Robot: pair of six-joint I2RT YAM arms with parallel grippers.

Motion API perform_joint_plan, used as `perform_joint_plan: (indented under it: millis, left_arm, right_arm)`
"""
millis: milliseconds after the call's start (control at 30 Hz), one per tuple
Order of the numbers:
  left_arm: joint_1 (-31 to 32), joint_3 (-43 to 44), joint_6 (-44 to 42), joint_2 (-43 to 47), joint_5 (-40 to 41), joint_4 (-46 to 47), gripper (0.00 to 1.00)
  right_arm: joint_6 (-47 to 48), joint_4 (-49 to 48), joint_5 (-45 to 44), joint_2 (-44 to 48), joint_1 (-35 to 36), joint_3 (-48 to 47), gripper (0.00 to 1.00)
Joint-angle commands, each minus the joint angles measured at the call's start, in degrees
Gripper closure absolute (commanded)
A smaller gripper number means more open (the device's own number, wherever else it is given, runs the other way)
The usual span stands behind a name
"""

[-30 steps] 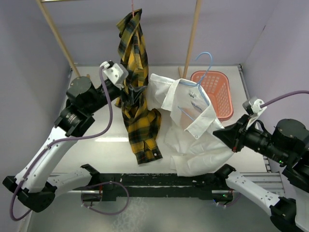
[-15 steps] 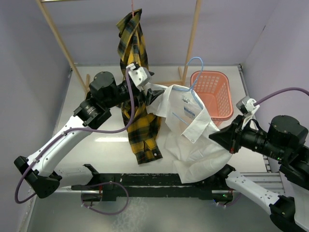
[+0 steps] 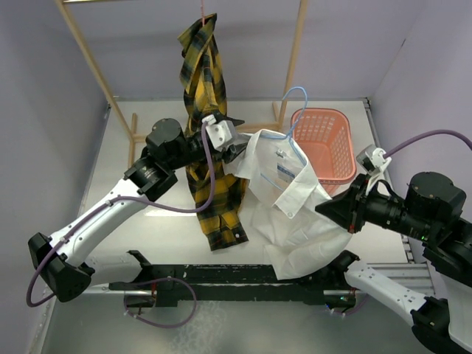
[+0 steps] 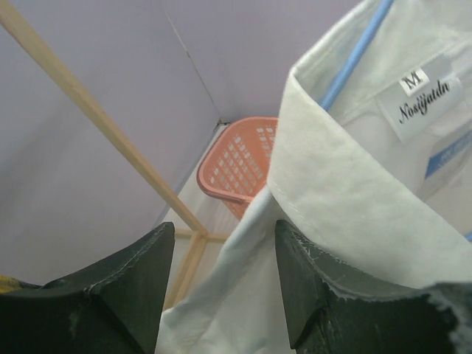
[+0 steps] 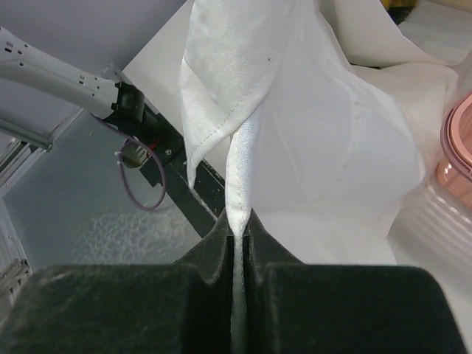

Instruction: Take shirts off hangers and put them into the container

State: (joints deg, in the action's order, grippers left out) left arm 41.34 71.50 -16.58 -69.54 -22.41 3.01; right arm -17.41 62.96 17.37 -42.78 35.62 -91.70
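**Left claw comes over to the white shirt**

A second ago the left claw (image 3: 236, 146) was by the plaid shirt (image 3: 214, 193). Now it has swung across to the collar of the white shirt (image 3: 295, 215). The blue hanger (image 3: 295, 94) and the white shirt have slid a little to the left. The right claw (image 3: 321, 209) has moved a little that way too. The plaid shirt hangs on the red hanger (image 3: 202, 10) just as it did before.

In the left wrist view, the left claw (image 4: 223, 237) is partly open, with its two fingers (image 4: 125, 291) apart. The white shirt (image 4: 346, 193) has its collar edge in the gap between them and leans on the right-hand finger. The blue hanger (image 4: 358, 50) pokes out from inside the collar, next to a small label.

The right claw (image 5: 236, 230) is pinched tight on a fold of the white shirt (image 5: 310, 110). The cloth hangs stretched from its tips.

The white shirt droops between the two claws and partly lies on the table (image 3: 147, 237). The basket (image 3: 318, 111) sits behind the shirt, near a wooden pole (image 3: 295, 51). No part of the shirt lies on its near edge. From the left wrist view the basket (image 4: 236, 166) is past the collar, farther back.
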Motion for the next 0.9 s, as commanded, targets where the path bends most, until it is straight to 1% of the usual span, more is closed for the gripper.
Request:
perform_joint_plan:
  millis: [0,67,133,167,233,333,367,467,500,567,633,667,700,733,767,867]
  left_arm:
    - [0.14,-3.39,-3.95,2.42,-5.92,5.87,0.39]
    - [0.15,-4.04,-4.8,2.56,-6.56,5.79,0.39]
    - [0.22,-4.49,-5.72,2.41,-6.66,5.9,0.43]
    - [0.28,-4.71,-5.82,2.45,-6.27,6.36,0.48]
    - [0.24,-5.11,-6.0,2.52,-5.0,7.37,0.6]
    - [0.3,-5.89,-6.04,3.06,-3.26,8.96,0.89]
    - [0.28,-6.24,-6.09,3.2,-2.99,9.48,0.93]
    - [0.23,-7.63,-7.12,3.65,-1.75,10.51,0.97]
    - [0.24,-8.52,-7.91,3.95,-1.22,11.24,0.98]
    - [0.25,-10.37,-9.84,4.52,-0.04,13.06,0.99]
    - [0.36,-11.2,-11.97,4.64,1.91,13.17,0.99]
    - [0.41,-11.3,-13.02,4.41,3.1,12.95,0.99]
    - [0.55,-11.19,-14.25,4.15,4.21,12.79,0.99]
    - [0.86,-10.93,-15.8,3.81,5.43,12.54,0.99]
    - [1.11,-10.35,-16.65,3.51,6.58,12.28,0.99]
    - [2.73,-6.42,-20.06,1.81,11.7,10.41,1.0]
  right_arm:
    - [-0.15,-5.45,4.23,-0.44,0.24,-0.6,1.0]
    - [-0.25,-5.65,4.59,-0.46,0.28,-0.43,1.0]
    - [-0.3,-5.65,4.87,-0.59,0.2,-0.35,1.0]
    - [-0.17,-5.59,4.73,-0.62,0.24,-0.32,1.0]
    - [-0.14,-5.19,4.21,-0.58,0.24,-0.32,1.0]
    - [0.13,-4.55,3.36,-0.64,0.23,0.05,1.0]
    - [0.1,-4.4,3.25,-0.69,0.24,0.18,1.0]
    - [0.39,-3.45,2.13,-0.88,0.25,0.55,1.0]
    - [0.41,-2.82,1.31,-1.13,0.24,0.49,0.97]
    - [0.61,-0.84,-1.4,-1.66,0.22,-0.36,0.76]
    - [1.12,2.08,-5.15,-2.47,0.23,-2.49,0.61]
    - [1.09,3.65,-7.57,-2.71,0.24,-3.99,0.52]
    - [1.2,5.08,-9.91,-3.12,0.24,-5.57,0.39]
    - [1.16,6.4,-12.91,-3.48,0.24,-7.34,0.35]
    - [1.15,7.66,-14.78,-3.99,0.24,-9.57,0.34]
    - [0.76,10.46,-19.25,-6.48,0.22,-16.5,0.34]
